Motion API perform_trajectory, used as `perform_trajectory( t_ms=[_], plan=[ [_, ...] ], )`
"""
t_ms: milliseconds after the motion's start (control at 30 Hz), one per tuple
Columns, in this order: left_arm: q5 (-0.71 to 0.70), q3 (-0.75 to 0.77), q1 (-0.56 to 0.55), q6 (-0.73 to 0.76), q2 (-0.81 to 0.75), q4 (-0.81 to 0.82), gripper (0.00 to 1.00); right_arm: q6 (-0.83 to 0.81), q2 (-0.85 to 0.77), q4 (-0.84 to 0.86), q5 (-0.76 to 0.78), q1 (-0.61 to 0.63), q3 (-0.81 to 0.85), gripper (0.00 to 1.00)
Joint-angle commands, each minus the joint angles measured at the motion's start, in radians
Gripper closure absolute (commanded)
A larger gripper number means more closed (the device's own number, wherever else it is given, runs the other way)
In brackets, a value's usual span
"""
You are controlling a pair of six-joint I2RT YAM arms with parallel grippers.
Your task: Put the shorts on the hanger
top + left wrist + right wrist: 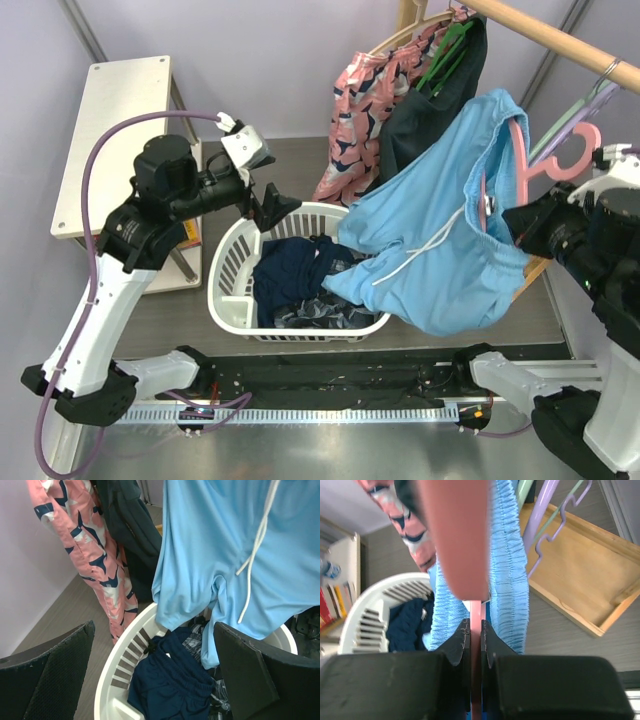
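The light blue shorts hang over the pink hanger, their white drawstring dangling and one leg trailing into the white basket. My right gripper is shut on the hanger's thin pink bar, and the gathered waistband of the shorts lies on both sides of that bar. My left gripper hovers open over the basket's far left rim, apart from the shorts. Nothing sits between its black fingers; the shorts and the basket show beyond.
Dark navy garments fill the basket. A pink patterned garment and a dark one on a green hanger hang from the wooden rail. A lavender hanger and a wooden tray lie at the right. A side shelf stands at the left.
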Motion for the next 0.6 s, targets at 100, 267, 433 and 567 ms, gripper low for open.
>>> perform_trajectory(
  t_ms=[100, 267, 433, 567],
  plan=[
    [0.025, -0.055, 0.005, 0.004, -0.061, 0.064, 0.0, 0.147, 0.171, 0.192, 0.09, -0.088, 0.139, 0.99],
    [0.028, -0.096, 0.007, 0.015, -0.081, 0.085, 0.0, 0.148, 0.207, 0.33, 0.04, -0.086, 0.121, 0.99],
    [0.031, -0.108, 0.004, 0.018, -0.081, 0.096, 0.0, 0.217, 0.297, 0.382, 0.04, -0.086, 0.171, 0.99],
    [0.046, -0.121, 0.005, 0.015, -0.085, 0.113, 0.0, 0.228, 0.352, 0.437, 0.072, -0.086, 0.195, 0.99]
  ],
)
